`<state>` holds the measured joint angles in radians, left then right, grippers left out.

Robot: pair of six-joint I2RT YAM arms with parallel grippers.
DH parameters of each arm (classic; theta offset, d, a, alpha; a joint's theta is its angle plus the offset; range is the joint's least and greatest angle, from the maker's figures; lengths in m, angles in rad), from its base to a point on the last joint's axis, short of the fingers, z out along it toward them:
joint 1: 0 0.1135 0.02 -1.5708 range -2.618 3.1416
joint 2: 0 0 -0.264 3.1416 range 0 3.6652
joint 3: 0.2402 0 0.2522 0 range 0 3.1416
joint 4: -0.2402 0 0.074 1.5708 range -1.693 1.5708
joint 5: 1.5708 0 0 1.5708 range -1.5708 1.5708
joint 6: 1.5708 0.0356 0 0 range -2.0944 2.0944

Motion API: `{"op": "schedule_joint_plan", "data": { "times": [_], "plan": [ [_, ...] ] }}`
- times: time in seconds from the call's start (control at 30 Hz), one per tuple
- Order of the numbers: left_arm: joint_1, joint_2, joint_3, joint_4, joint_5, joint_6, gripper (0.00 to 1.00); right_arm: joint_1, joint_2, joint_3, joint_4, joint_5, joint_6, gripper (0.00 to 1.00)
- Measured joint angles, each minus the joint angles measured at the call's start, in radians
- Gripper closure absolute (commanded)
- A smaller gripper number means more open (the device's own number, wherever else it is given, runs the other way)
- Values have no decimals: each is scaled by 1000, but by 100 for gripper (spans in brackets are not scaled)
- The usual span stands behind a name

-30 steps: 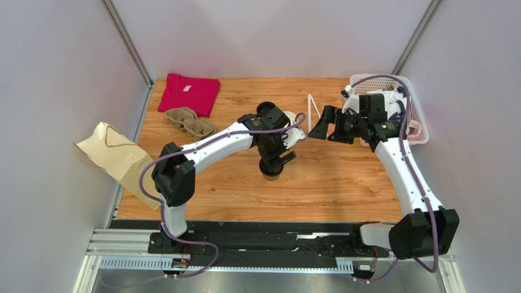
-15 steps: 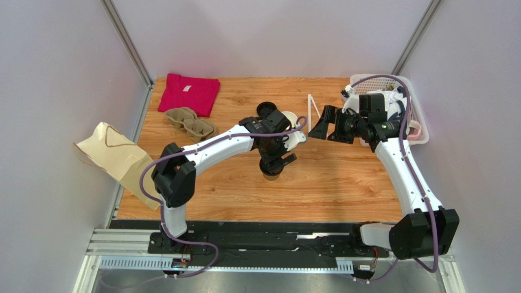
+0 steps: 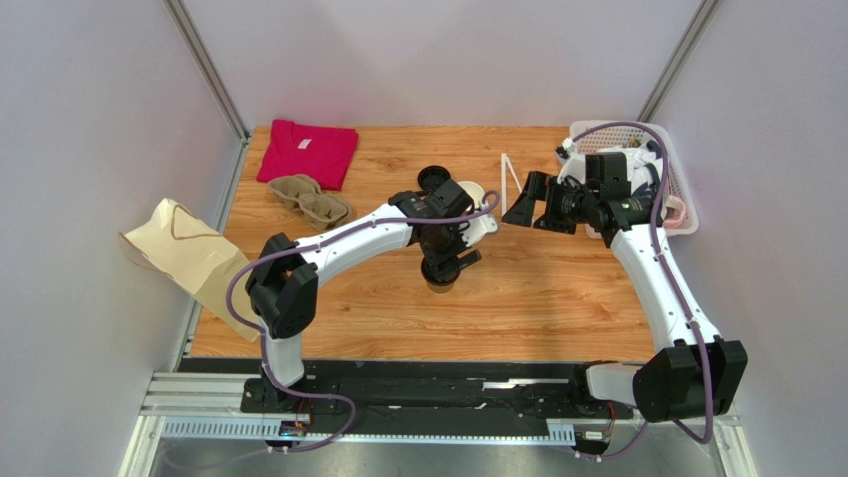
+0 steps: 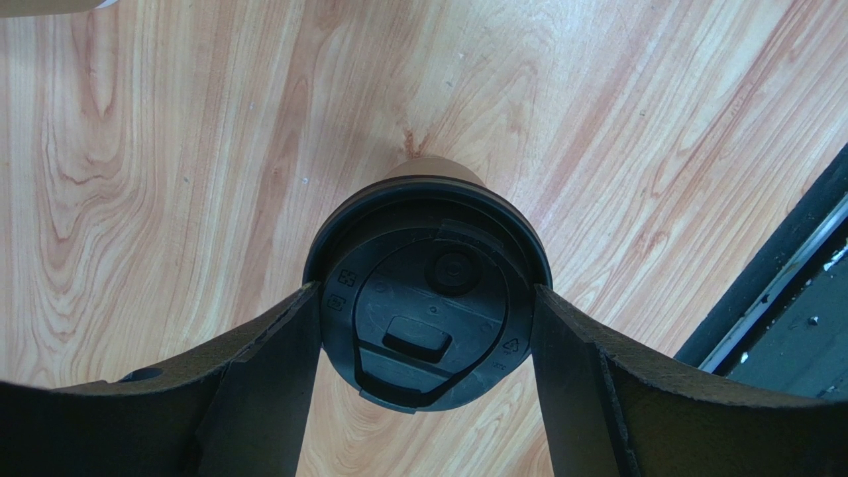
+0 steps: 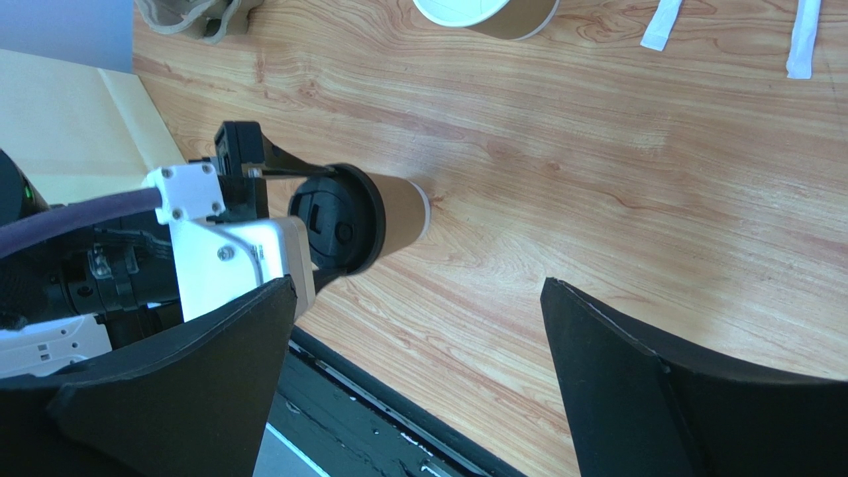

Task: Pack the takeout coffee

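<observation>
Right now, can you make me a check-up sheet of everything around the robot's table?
Surface: wooden table, no spills seen.
Job's things: takeout coffee, lid on, standing upright on the table.
Clutter: pink shirt, cardboard cup carrier, paper bag hanging off the left edge, open paper cup, white basket.
End effectors: left end effector straddles the coffee's lid, grip unclear; right end effector open, holding nothing.
Cables: purple cable along each arm, no snags seen.
Surroundings: grey walls; metal frame rails.
</observation>
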<state>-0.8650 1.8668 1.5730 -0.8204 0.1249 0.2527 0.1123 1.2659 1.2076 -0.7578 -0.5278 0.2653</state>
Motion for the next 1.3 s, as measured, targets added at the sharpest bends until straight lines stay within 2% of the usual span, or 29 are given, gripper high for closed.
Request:
{"op": "schedule_joint_plan", "data": {
  "times": [0.1, 0.27, 0.43, 0.63, 0.93, 1.07, 1.3],
  "plan": [
    [27, -1, 5, -18, -4, 16, 38, -3, 0, 0, 0, -4, 0, 0],
    [172, 4, 78, -83, -34, 68, 39, -6, 0, 0, 0, -6, 0, 0],
    [348, 70, 276, -115, -48, 131, 40, -6, 0, 0, 0, -6, 0, 0],
    [486, 244, 528, -150, -44, 182, 39, -8, 0, 0, 3, -6, 1, 0],
    [516, 351, 549, -161, -43, 230, 36, -9, 0, -5, 14, -6, 1, 0],
    [522, 355, 546, -162, -31, 233, 25, -9, 0, -5, 15, -10, 0, 0],
    [541, 355, 546, -164, -10, 232, 15, -9, 0, -5, 15, -24, 0, 0]
  ]
}}
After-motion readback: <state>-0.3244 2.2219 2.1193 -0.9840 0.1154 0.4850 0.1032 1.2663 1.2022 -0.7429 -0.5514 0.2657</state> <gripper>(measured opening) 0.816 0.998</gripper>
